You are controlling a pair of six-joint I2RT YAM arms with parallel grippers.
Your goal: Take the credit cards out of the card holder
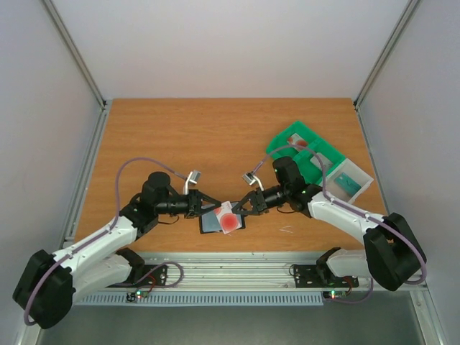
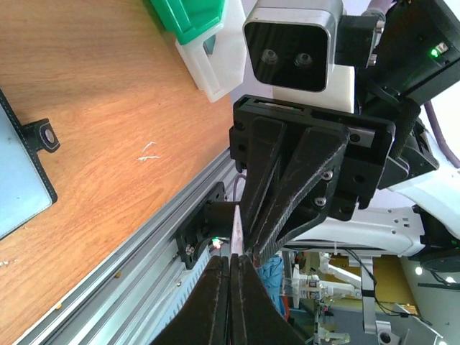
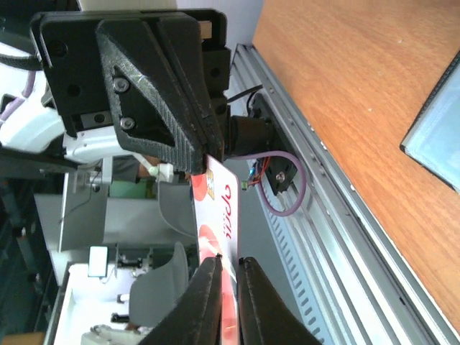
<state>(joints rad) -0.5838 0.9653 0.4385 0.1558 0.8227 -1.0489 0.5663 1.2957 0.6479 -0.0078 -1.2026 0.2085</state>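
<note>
Overhead, left pincer [image 1: 208, 210] and right pincer [image 1: 241, 210] meet at the red-marked card [image 1: 228, 221]; wrist views show left clamped on it, right opening to let go.

Table [image 1: 208, 133]: wood-grain top, enclosed by pale walls.
Green tray [image 1: 287, 136]: compartmented, set at the far right.
White bin [image 1: 365, 180]: placed right against the green tray.
Scuff marks [image 1: 287, 230]: white, seen near the front edge.
Rail [image 1: 237, 264]: ribbed aluminium, fixed along the near edge.

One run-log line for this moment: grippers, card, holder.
left gripper: shut on pale red-marked card | right gripper: opening to release same card | card holder: open on table
</note>
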